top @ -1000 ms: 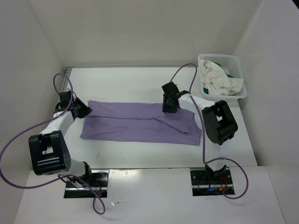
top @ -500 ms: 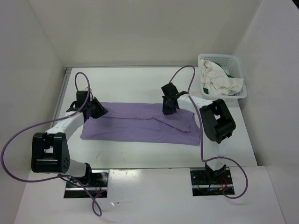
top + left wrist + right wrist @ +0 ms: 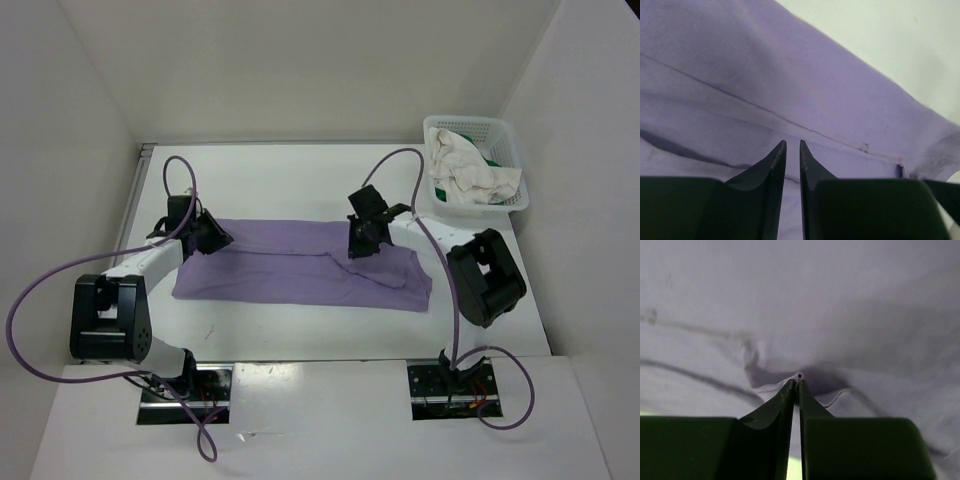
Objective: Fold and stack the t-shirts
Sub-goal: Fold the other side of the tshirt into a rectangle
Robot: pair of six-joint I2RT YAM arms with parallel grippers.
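A lavender t-shirt (image 3: 300,265) lies spread in a long strip across the table. My left gripper (image 3: 210,240) hovers above its upper left part. In the left wrist view the jaws (image 3: 791,143) stand a narrow slit apart with purple cloth (image 3: 790,75) filling the slit. My right gripper (image 3: 358,245) rests on the shirt's upper middle. In the right wrist view the gripper (image 3: 799,377) is shut on a small pinched ridge of the cloth (image 3: 815,300). A cream-white t-shirt (image 3: 465,175) lies crumpled in the basket, with a bit of the green one (image 3: 495,158) showing behind it.
The white lattice basket (image 3: 470,122) stands at the back right corner, against the right wall. Purple cables loop off both arms, the left one (image 3: 40,290) out past the table's left edge. White walls close in the left, back and right sides.
My right gripper has closed onto a pinch of the lavender shirt. The left gripper has moved right, from the shirt's left edge to above its upper left part.
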